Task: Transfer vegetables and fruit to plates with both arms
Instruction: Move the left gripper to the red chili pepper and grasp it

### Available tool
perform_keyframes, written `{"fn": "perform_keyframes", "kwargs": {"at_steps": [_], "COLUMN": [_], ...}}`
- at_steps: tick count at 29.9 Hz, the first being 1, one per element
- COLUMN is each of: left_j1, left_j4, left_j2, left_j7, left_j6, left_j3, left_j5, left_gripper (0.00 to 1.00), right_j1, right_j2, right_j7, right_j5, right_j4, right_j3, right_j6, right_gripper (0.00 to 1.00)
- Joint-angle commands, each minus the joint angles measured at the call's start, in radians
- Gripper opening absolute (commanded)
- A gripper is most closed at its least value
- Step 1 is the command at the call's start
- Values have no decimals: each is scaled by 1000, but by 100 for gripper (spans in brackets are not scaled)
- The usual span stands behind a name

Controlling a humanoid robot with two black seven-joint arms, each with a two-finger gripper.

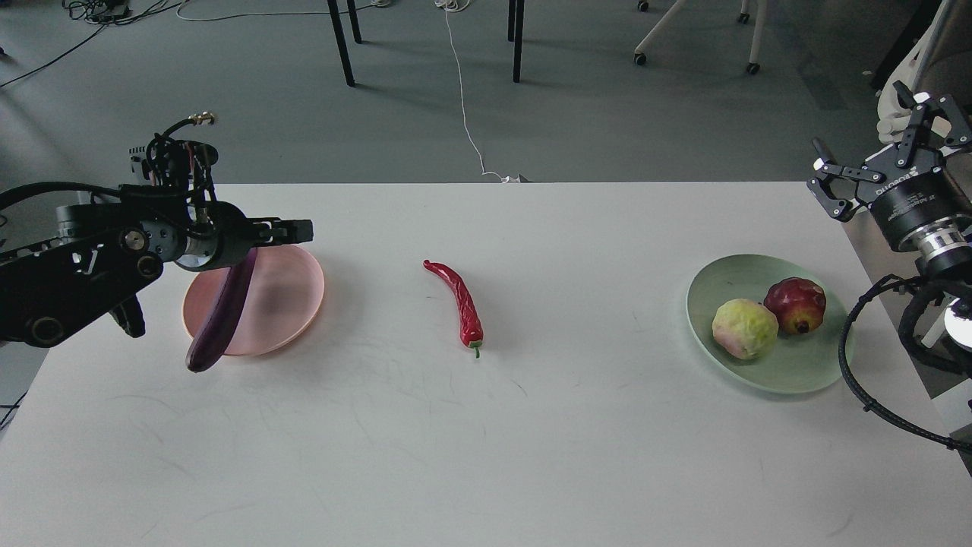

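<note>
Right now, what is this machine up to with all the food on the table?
It is sorting produce onto two plates. The left gripper holds the eggplant over the pink plate. The green plate already holds the red fruit and the pale green fruit. The right gripper hangs open and empty beside it. The chili pepper lies mid-table.
</note>
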Motion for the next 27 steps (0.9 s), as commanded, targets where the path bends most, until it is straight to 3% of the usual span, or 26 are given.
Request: {"fn": "perform_keyframes", "kwargs": {"at_steps": [1, 10, 16, 20, 27], "left_j1": [-30, -43, -50, -49, -35], "left_j4": [-9, -18, -17, -17, -4], "left_j2": [-78, -329, -429, -452, -443], "left_j7": [10, 53, 122, 144, 145], "left_j6": [4, -3, -7, -7, -3], "left_j3": [5, 44, 105, 165, 186], "left_j5": [-9, 128, 132, 132, 164], "left_gripper": [78, 78, 78, 78, 78], "right_j1": [-2, -11, -14, -14, -14], "right_j2": [-1, -31, -44, -44, -42], "right_j7": [0, 2, 2, 2, 2], "right_j5": [0, 0, 0, 0, 0], "right_j4": [0, 0, 0, 0, 0], "right_j3": [2, 3, 3, 3, 2], "right_j6": [0, 0, 0, 0, 0], "right_gripper": [99, 99, 99, 99, 99]}}
